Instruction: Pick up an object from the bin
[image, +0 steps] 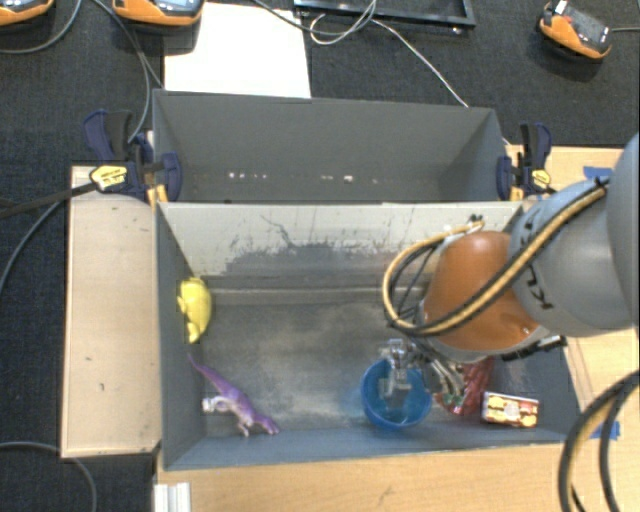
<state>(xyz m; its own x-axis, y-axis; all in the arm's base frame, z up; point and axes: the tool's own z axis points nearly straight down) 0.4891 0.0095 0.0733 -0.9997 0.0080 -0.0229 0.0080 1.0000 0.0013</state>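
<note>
Sitting on a dark carpeted floor (60, 100) with black cables (150, 60) trailing across it, the grey metal bin (300, 330) has a scuffed bottom and a sloped back wall streaked with pale scratches (the wear is heaviest near the middle). Its contents are few and spread out. A yellow toy (194, 305) leans against the left wall, and a purple dinosaur (235, 400) lies on its side in the front left corner, well apart from everything else. At the front, right of the middle, stands a blue cup (380, 412): round, bright blue, mouth upward, close to the front wall. Just beside it on the right lies a small yellow and red packet (510, 408), with something red and crumpled between the two. The arm (590, 260) comes in from the right, its wrist wrapped in a rounded orange cover (475, 290) with a loop of dark and yellow cable hanging round it. The gripper (400, 378) hangs below that cover, directly over the cup's mouth and apparently dipping inside its rim. Whether the gripper is spread or closed cannot be told from this angle, nor whether it touches the cup's wall.
</note>
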